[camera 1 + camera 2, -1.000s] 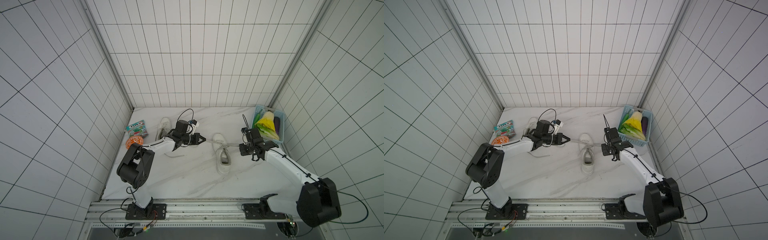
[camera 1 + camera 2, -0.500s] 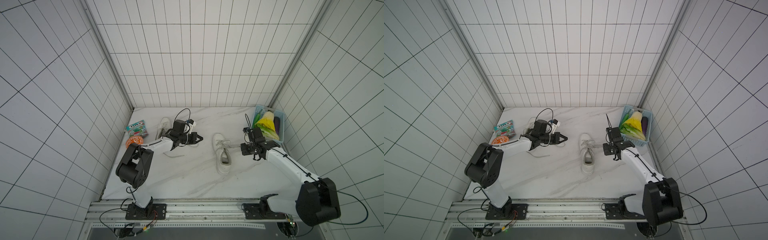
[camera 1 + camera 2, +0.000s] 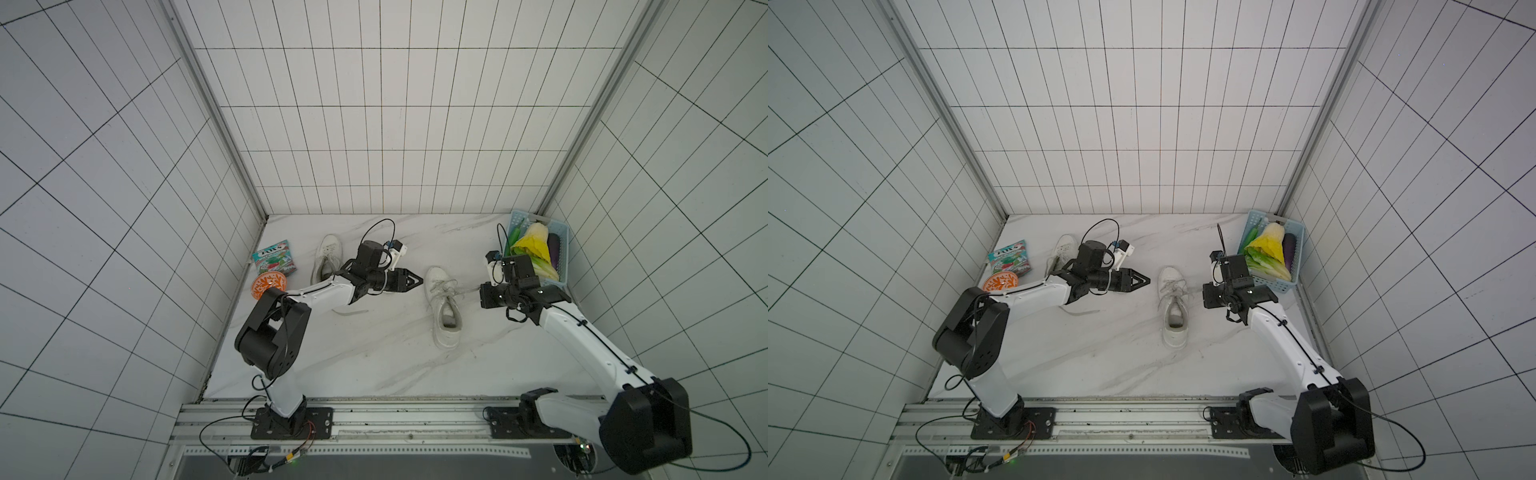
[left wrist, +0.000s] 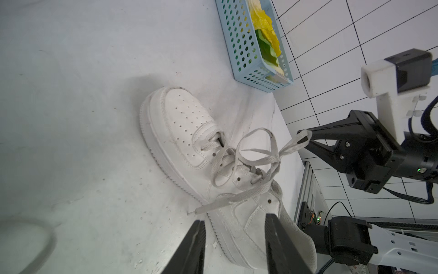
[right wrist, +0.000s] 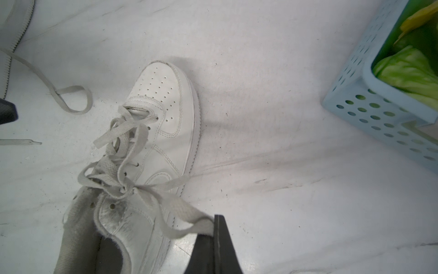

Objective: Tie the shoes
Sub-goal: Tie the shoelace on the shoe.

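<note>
black jaws of the right gripper [image 5: 216, 227] are pinched flat on a lace loop [image 5: 182, 205], drawn sideways off the knot [image 5: 129, 188] toward the table's right edge, probably to keep the bow snug. the left gripper [image 4: 234, 218] hovers at the shoe's other flank, jaws moderately apart with nothing between them. a free lace end [image 4: 225, 201] droops over the sole beside it. this shoe [image 3: 442, 307] sits mid-table [image 3: 374, 365], toe toward the back edge. the second shoe [image 3: 328, 259] lies near the back left corner with its laces loose, so i'd judge about half the job remains. a second ago the left jaws were shut; they have since parted, while the right has kept its pinch.
</note>
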Robot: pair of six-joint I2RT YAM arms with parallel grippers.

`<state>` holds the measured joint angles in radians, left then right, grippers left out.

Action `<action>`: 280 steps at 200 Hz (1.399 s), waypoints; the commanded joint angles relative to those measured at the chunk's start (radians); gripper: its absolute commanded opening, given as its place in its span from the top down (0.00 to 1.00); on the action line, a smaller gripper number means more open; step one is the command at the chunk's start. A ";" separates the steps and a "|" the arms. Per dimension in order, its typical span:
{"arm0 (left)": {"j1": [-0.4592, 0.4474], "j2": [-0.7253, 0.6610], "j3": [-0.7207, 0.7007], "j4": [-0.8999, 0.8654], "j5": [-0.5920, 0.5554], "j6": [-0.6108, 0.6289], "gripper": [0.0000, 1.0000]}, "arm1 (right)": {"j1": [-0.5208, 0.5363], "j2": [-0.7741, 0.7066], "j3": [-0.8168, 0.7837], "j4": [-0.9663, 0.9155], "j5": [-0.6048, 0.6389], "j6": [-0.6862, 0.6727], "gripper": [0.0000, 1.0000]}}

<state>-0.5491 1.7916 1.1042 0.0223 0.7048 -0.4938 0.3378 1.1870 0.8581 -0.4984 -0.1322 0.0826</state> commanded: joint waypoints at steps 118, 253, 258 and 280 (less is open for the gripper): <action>-0.067 0.243 0.180 -0.021 0.035 -0.068 0.61 | 0.005 -0.006 -0.020 0.009 -0.035 0.028 1.00; -0.024 0.124 0.059 0.094 0.001 -0.075 1.00 | 0.009 -0.015 -0.004 0.007 -0.024 0.025 1.00; -0.018 0.109 0.048 0.094 -0.005 -0.068 1.00 | 0.012 -0.013 -0.001 0.005 -0.024 0.023 1.00; 0.008 0.058 0.004 0.094 -0.015 -0.051 1.00 | 0.011 0.004 0.011 0.003 -0.016 0.023 1.00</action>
<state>-0.5697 1.9301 1.1435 0.0723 0.7254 -0.5869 0.3424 1.1870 0.8577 -0.4942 -0.1638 0.1085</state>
